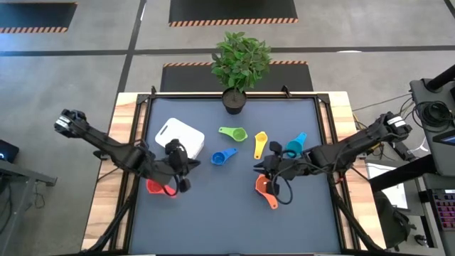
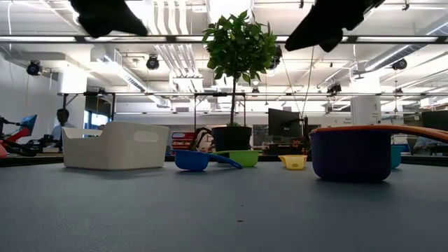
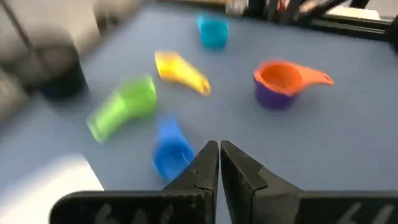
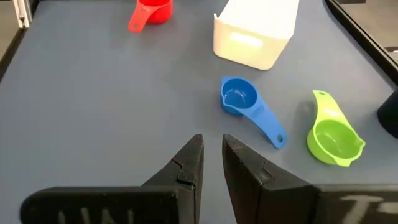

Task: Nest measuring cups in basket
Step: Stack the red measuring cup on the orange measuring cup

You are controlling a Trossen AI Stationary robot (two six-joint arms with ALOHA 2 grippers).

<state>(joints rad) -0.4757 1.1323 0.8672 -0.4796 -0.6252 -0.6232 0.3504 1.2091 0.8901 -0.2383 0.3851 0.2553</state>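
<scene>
Measuring cups [image 1: 228,155] lie scattered beside the basket [image 1: 180,136] (orange nested in purple), both grippers' jaws empty: left closed, right narrowly parted.

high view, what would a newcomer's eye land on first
Bright measuring cups scattered on the dark mat: the orange cup nested in a purple one near the right tool, the red cup by the left tool. The white basket sits left of centre, below a potted plant at the far edge.

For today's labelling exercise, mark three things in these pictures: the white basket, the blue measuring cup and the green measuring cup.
white basket [image 4: 254,38], right wrist view, on its side wall.
blue measuring cup [image 4: 238,98], right wrist view, inside its bowl.
green measuring cup [image 4: 334,142], right wrist view, inside its bowl.
</scene>
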